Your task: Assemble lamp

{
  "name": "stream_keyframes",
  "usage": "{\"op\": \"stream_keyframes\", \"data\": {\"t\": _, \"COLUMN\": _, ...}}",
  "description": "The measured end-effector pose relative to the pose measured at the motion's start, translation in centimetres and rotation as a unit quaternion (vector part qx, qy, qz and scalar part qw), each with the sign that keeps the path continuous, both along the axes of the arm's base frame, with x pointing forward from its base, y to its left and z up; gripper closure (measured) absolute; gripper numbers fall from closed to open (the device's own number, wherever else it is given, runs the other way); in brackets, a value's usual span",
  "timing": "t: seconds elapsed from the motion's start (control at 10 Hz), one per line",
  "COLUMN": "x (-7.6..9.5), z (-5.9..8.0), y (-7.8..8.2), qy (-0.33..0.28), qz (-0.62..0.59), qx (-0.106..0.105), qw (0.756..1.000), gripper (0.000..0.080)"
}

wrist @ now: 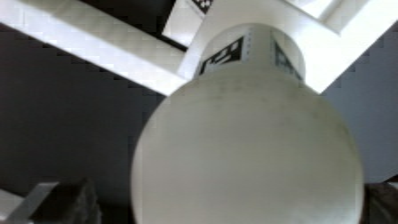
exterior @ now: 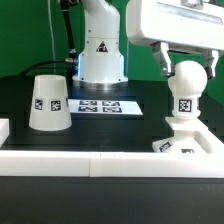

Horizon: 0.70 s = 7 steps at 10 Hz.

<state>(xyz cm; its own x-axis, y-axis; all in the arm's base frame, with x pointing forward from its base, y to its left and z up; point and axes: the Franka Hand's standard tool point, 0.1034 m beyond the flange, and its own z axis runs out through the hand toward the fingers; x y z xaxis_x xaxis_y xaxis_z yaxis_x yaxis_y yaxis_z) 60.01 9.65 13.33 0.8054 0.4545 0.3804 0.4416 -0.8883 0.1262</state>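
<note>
On the black worktop, at the exterior view's right, the lamp's ball-shaped bulb stands upright on its short tagged stem, seated on the flat white base. The gripper hangs over the bulb with its jaws spread, one finger to each side of the ball. The truncated-cone shade rests wide end down, well apart from the bulb toward the exterior view's left. The marker board lies flat between shade and bulb. The robot pedestal rises behind that board, farther from the camera than the bulb. A white rail runs along the near edge, with the base just beside it.

Seen from the wrist, the bulb fills most of the frame, its tagged stem pointing away from the camera. One dark finger shows on each side of the bulb, with a clear gap at the left one. White parts beyond the stem are too blurred to identify.
</note>
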Motion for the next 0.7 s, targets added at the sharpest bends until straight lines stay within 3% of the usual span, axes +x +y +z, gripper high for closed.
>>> {"op": "stream_keyframes", "data": {"t": 0.4, "x": -0.68, "z": -0.52, "y": 1.04, "qy": 0.145, "qz": -0.008, "qx": -0.021, "qw": 0.989, "gripper": 0.0101}}
{"op": "stream_keyframes", "data": {"t": 0.7, "x": -0.72, "z": -0.97, "y": 0.69, "qy": 0.169, "qz": -0.005, "qx": -0.026, "qw": 0.985, "gripper": 0.0101}}
